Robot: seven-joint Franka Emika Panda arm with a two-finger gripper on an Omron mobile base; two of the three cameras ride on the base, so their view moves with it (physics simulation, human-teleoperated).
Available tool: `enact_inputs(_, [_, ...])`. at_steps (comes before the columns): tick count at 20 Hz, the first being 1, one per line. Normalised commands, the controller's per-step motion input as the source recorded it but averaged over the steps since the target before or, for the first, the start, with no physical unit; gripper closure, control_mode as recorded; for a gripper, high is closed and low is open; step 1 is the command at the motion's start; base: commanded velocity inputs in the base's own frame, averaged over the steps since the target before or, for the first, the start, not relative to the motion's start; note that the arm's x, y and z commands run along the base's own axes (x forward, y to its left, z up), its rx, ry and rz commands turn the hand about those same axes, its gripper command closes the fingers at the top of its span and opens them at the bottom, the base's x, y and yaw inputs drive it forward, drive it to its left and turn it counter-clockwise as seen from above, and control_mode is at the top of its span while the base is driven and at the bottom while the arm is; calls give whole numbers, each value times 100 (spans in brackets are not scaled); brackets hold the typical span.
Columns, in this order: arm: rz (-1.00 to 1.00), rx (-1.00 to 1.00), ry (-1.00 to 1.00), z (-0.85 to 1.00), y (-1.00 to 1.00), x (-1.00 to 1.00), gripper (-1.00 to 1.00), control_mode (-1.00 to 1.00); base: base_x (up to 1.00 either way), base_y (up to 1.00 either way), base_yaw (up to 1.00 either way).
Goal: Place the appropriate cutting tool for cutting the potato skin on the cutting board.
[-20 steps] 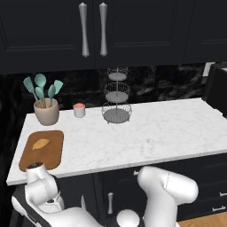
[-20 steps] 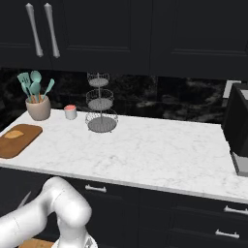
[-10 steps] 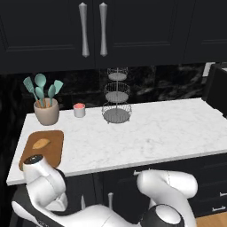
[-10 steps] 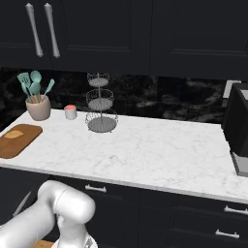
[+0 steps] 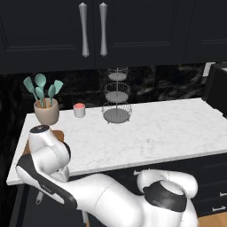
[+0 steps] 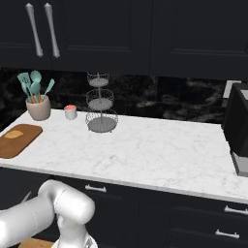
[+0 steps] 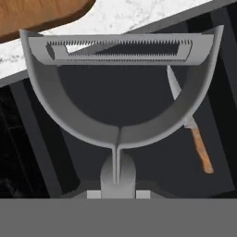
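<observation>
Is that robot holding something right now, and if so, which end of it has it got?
Yes: its tool holds the grey peeler by the handle end, with the loop head and toothed blade pointing away from the hand.

peeler: one
knife: one
cutting board: one
potato: one
teal utensils: five
tiered wire stand: one

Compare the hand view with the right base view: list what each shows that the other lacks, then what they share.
Hand view alone: the grey peeler close up, held at its handle by the gripper, with a knife with an orange-brown handle lying in the dark space below the counter edge.

Right base view alone: the potato, the pot of teal utensils, a small cup, a wire tiered stand.

Both: the cutting board and the marble counter.
</observation>
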Motion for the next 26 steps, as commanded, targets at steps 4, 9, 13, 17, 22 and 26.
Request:
enact_inputs(4, [-3, 0, 0, 23, 0, 100, 100, -100, 0, 0, 0])
enact_inputs(9, [-1, 0, 1, 0, 1, 100, 100, -100, 0, 0, 0])
enact_inputs(13, [-1, -3, 3, -19, 17, 100, 100, -100, 0, 0, 0])
enact_inputs(17, [0, -8, 4, -34, 23, 90, 100, -100, 0, 0, 0])
enact_inputs(22, [0, -5, 7, -30, 20, 73, 100, -100, 0, 0, 0])
enact_inputs(26, [0, -5, 8, -49, 17, 39, -100, -100, 0, 0, 0])
